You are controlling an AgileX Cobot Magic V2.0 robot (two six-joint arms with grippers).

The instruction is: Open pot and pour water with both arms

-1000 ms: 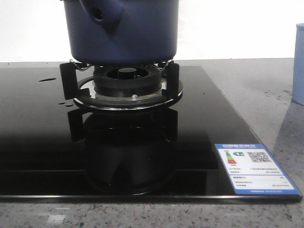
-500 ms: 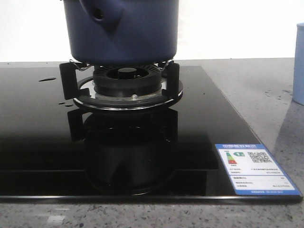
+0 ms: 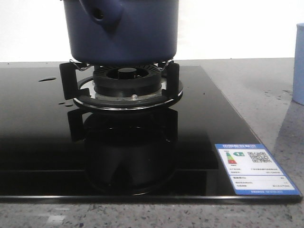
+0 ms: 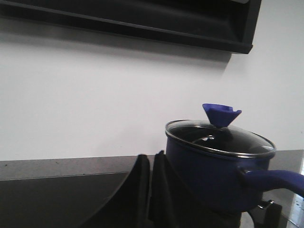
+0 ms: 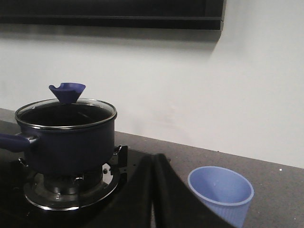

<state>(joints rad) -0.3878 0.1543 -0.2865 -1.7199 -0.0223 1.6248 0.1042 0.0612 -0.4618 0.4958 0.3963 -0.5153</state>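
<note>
Showing both shut, empty pincers [image 4: 149, 190] [image 5: 153, 190], wrist views reveal the pot's [image 3: 123, 33] lid [image 4: 221, 137] (front crops it).

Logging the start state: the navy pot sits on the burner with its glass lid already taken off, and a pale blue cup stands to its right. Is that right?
Not quite. The glass lid is still on the pot, as the left wrist view shows. The pot does sit on the burner, with the pale blue cup to its right.

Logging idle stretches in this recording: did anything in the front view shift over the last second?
Nothing visibly changed. The pot sits on the burner exactly as before, its lid on, and the pale blue cup stays at the right edge. Neither claw enters the front view; nothing was gripped or released.
</note>
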